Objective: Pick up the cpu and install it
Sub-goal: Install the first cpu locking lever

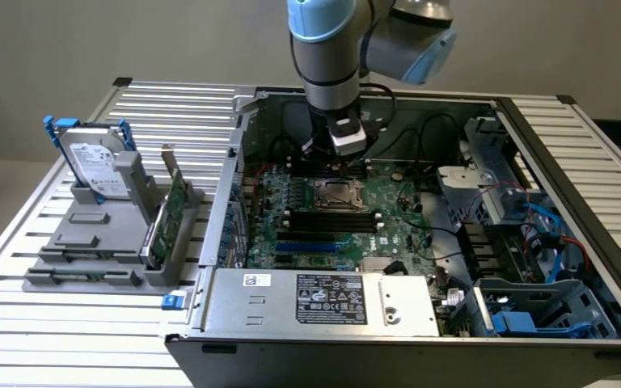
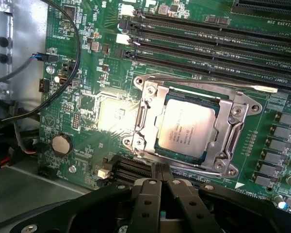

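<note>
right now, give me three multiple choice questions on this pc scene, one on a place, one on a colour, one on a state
1. Where is the cpu?
A. in the socket frame on the motherboard
B. on the grey stand
C. held in the end effector

2. What colour is the bracket on the hard drive?
A. red
B. blue
C. yellow

3. How is the end effector?
A. wide open
B. shut on a cable
C. shut, holding nothing

Answers:
1 A, the silver chip lies inside the metal frame.
2 B, blue arms show beside the drive in the exterior view.
3 C, its fingers meet with nothing between them in the wrist view.
</note>
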You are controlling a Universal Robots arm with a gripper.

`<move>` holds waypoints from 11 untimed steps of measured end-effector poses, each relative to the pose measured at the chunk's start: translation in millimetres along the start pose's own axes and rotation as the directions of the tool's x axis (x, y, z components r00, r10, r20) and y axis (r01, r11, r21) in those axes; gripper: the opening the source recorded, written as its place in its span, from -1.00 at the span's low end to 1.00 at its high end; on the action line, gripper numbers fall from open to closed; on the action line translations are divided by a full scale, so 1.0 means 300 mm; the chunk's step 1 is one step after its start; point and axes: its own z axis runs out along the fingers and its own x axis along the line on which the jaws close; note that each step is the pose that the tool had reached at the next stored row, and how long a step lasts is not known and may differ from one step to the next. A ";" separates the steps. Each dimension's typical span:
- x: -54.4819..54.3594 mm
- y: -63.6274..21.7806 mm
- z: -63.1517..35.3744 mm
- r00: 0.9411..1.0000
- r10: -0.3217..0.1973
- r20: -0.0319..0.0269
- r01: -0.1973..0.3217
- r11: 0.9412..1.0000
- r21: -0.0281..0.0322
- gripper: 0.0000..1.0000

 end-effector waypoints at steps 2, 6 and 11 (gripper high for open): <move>0.000 -0.001 0.001 1.000 0.010 -0.001 -0.010 1.000 -0.002 -0.79; 0.000 -0.003 0.004 1.000 0.030 -0.003 -0.030 1.000 -0.007 -0.79; 0.000 -0.006 0.006 0.999 0.053 -0.005 -0.053 0.999 -0.012 -0.79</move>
